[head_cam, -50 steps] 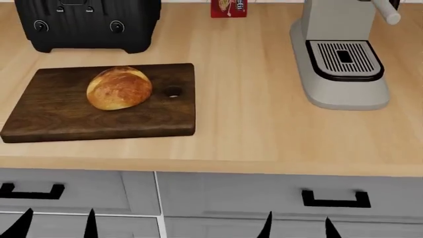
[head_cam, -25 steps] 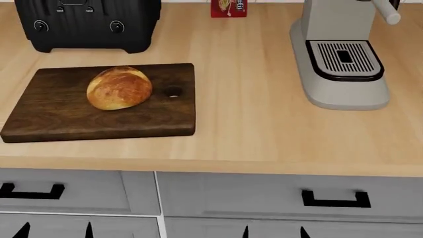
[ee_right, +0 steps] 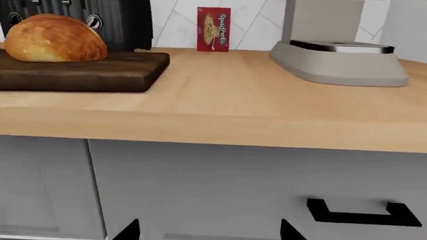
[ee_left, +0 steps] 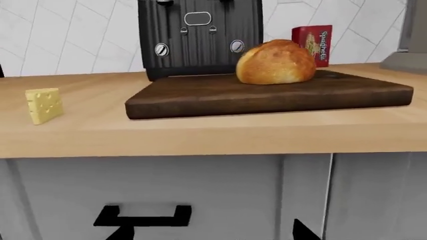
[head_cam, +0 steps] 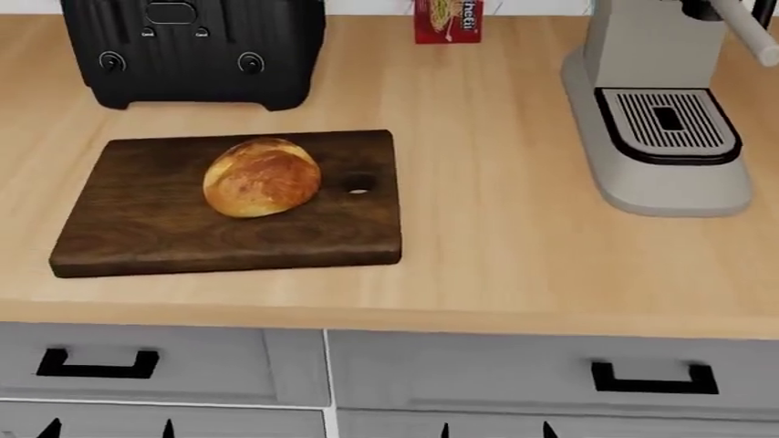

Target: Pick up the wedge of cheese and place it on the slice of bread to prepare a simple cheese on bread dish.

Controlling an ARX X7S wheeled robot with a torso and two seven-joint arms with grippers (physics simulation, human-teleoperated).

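L to R. The wedge of cheese (ee_left: 45,105) is seen only in the L wrist view: upright on the counter (head_cam: 487,265), well apart from the cutting board (head_cam: 146,237), on the far side of it from the coffee machine, w/ bare wood all round it and a strip of counter between it and the front edge. It is out of the head view.

The board is laid near the counter's front edge, just in front of the black toaster (head_cam: 192,50). The only thing carried on it is the bread roll (head_cam: 262,177), resting right of centre, beside the board's small round hole (head_cam: 358,189). A spaghetti box (head_cam: 448,20) is stood at the back wall. Between board and coffee machine (head_cam: 663,119) a wide stretch of open counter is left. The machine's drip tray (head_cam: 667,125) is seen w/ nothing on it.

Below the counter edge, grey drawer fronts (head_cam: 535,374) w/ black handles are shown. Left gripper (head_cam: 108,429) and right gripper (head_cam: 497,431) are held low in front of the drawers, only fingertips visible; both are spread apart, nothing between them.
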